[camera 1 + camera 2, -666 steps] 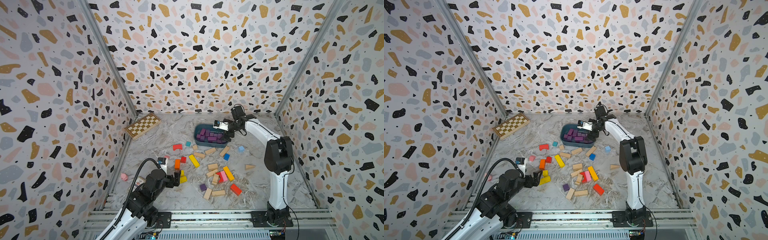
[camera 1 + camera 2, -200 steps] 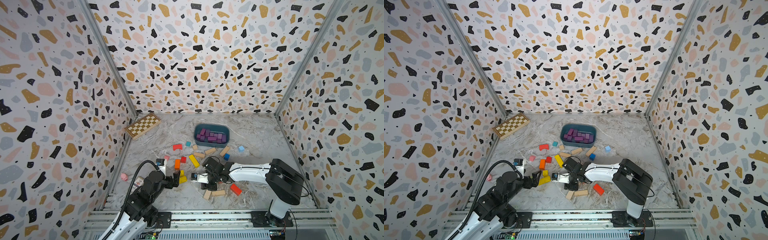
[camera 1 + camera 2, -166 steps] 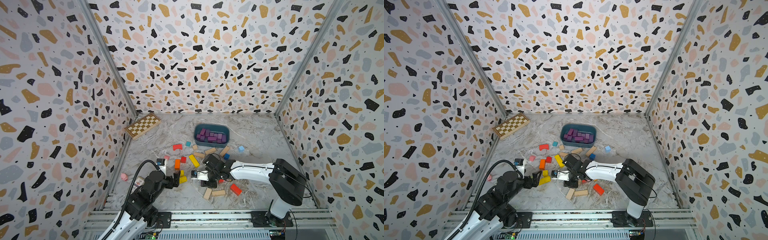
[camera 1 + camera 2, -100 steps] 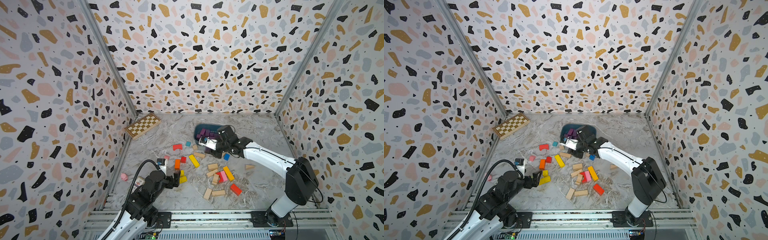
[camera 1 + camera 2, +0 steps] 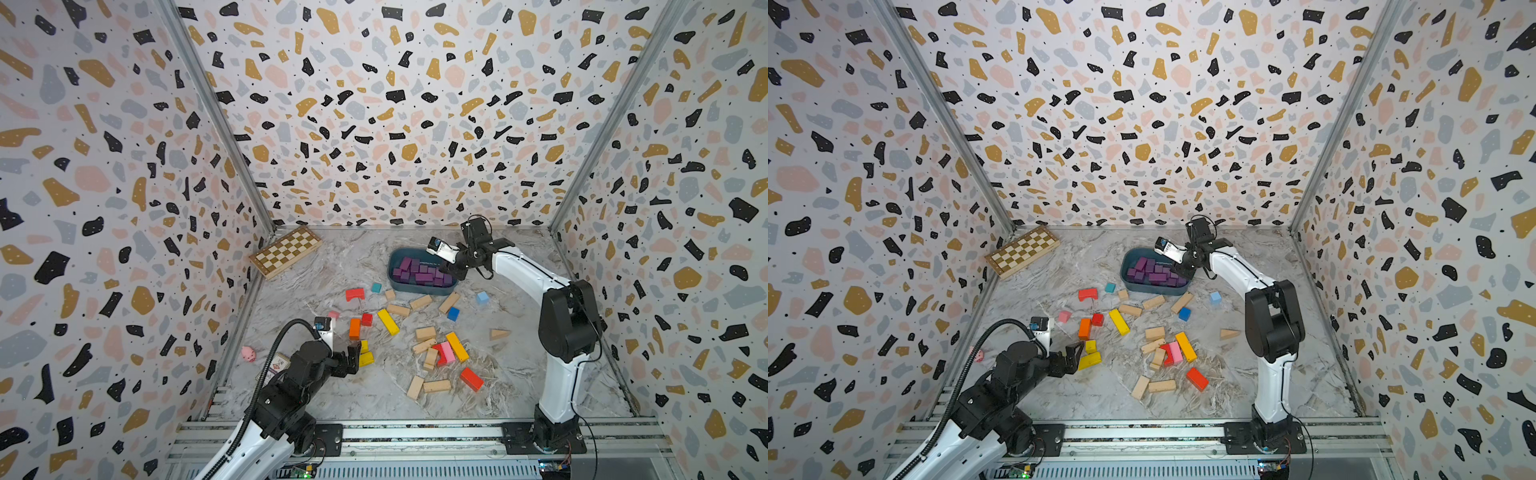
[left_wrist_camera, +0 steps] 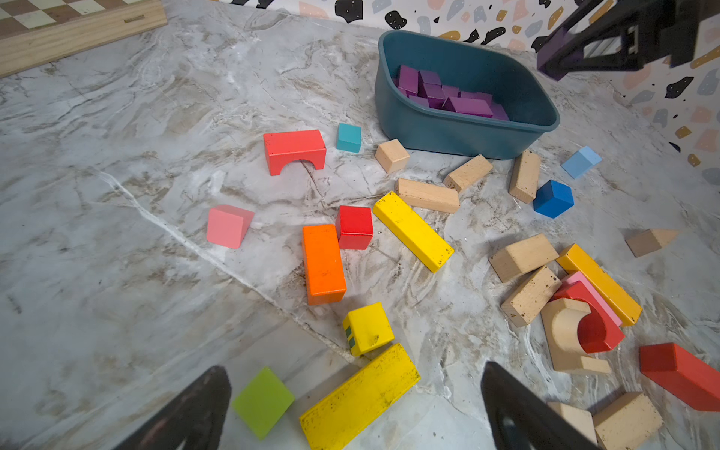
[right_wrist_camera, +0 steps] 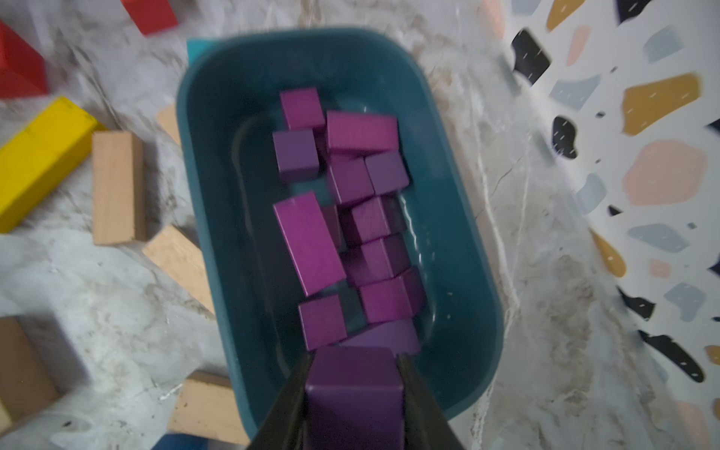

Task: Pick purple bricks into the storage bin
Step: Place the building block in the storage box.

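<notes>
Right pincer [image 5: 451, 272]: narrowed onto purple cube [image 7: 354, 393], held above storage bin [image 7: 210, 163] for dropping.
Left pincer [image 6: 352, 389]: spread wide, empty, idling low over surface [image 6: 117, 272].
Purple bricks [image 7: 311, 241]: heaped inside bin; none visible loose.

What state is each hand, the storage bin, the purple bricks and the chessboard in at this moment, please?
Right hand: shut on a purple brick, above one end of the storage bin.
Left hand: open, empty, near the yellow blocks.
Storage bin: upright, partly filled.
Purple bricks: piled loosely inside the bin.
Chessboard: closed, lying flat.
</notes>
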